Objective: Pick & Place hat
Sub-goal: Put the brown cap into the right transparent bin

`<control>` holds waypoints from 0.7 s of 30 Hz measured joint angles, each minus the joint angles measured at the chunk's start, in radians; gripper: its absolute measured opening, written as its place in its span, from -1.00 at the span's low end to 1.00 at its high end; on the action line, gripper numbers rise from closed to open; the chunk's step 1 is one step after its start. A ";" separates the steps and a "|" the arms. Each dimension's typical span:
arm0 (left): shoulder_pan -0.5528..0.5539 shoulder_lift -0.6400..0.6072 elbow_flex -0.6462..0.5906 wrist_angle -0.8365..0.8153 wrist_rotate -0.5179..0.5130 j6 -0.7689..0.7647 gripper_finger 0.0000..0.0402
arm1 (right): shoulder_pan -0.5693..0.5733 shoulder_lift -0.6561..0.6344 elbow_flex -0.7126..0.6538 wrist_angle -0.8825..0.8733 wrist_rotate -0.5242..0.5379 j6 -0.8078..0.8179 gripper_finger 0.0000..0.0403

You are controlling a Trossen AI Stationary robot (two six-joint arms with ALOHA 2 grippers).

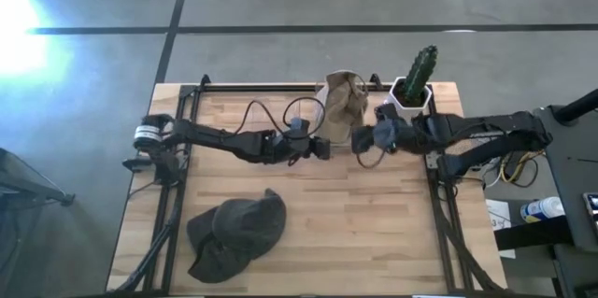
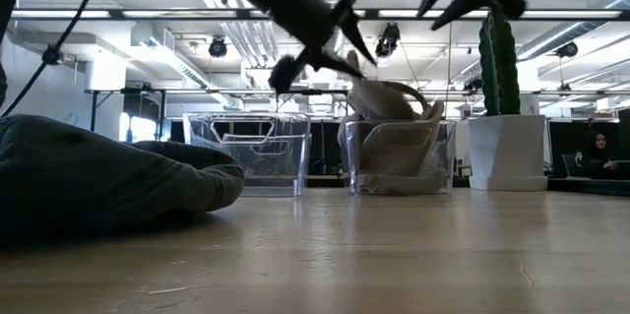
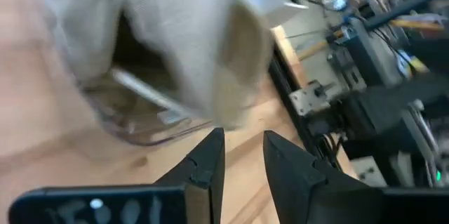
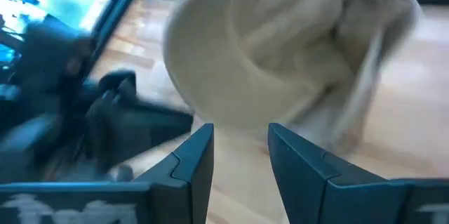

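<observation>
A beige hat sits crumpled in a clear bin at the table's far edge, its top sticking out above the rim. A dark grey-green hat lies flat on the table near the near left corner, far from both arms. My left gripper hovers open just left of the beige hat, above the table. My right gripper hovers open just right of that hat. The two grippers face each other across the bin.
A second clear bin stands empty to the left of the one with the beige hat. A cactus in a white pot stands at the far right corner, close behind my right arm. Bare wood lies between the arms and the dark hat.
</observation>
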 joint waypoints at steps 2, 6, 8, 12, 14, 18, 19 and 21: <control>-0.009 -0.020 0.000 -0.021 -0.023 0.060 -0.54 | -0.053 0.005 0.000 0.059 -0.012 -0.081 -0.34; -0.016 -0.038 0.000 -0.114 -0.036 0.091 -0.54 | -0.178 0.023 0.000 0.143 -0.094 -0.226 -0.34; -0.024 -0.047 -0.001 -0.132 -0.040 0.110 -0.54 | -0.250 0.048 0.000 0.168 -0.139 -0.275 -0.34; -0.059 -0.101 -0.001 -0.139 -0.039 0.246 -0.54 | -0.378 0.143 -0.002 0.218 -0.232 -0.369 -0.34; -0.078 -0.134 -0.001 -0.151 -0.041 0.309 -0.54 | -0.423 0.200 0.000 0.256 -0.257 -0.418 -0.34; -0.108 -0.215 -0.001 -0.246 -0.068 0.349 -0.54 | -0.487 0.325 0.003 0.277 -0.254 -0.492 -0.34; -0.114 -0.235 -0.001 -0.284 -0.093 0.345 -0.54 | -0.500 0.356 0.003 0.274 -0.257 -0.498 -0.34; -0.124 -0.271 0.000 -0.370 -0.136 0.331 -0.54 | -0.516 0.416 0.002 0.270 -0.279 -0.519 -0.34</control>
